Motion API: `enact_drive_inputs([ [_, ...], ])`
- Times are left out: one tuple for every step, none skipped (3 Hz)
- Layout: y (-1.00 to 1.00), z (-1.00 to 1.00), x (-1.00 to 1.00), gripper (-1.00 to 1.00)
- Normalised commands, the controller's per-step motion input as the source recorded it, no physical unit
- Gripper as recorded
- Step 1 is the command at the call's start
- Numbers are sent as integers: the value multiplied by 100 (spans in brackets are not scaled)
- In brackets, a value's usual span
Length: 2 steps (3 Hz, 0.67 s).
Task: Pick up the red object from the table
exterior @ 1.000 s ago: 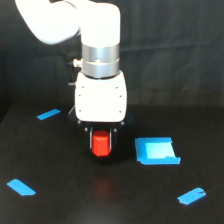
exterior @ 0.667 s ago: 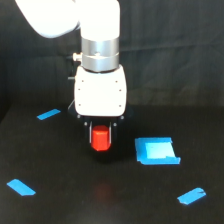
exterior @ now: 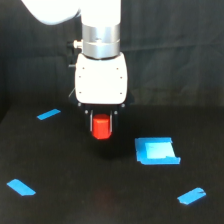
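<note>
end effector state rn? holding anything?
End effector: closed on the red object, held clear above the table.

- The arm (exterior: pixel 100 30) hangs straight down, its white wrist housing (exterior: pixel 100 79) square to the camera.
- The gripper (exterior: pixel 101 127) points down, jaws closed on the red object (exterior: pixel 102 128).

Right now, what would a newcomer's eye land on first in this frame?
The white arm fills the upper middle, and just below it the red object sits gripped between the dark fingers, seemingly clear of the black table. Next comes the blue square toward the exterior view's right, with blue tape strips scattered around it.
</note>
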Motion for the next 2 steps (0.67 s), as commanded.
enact_drive_inputs([
  [14, 93, 8, -100],
  [21, 90, 3, -98],
])
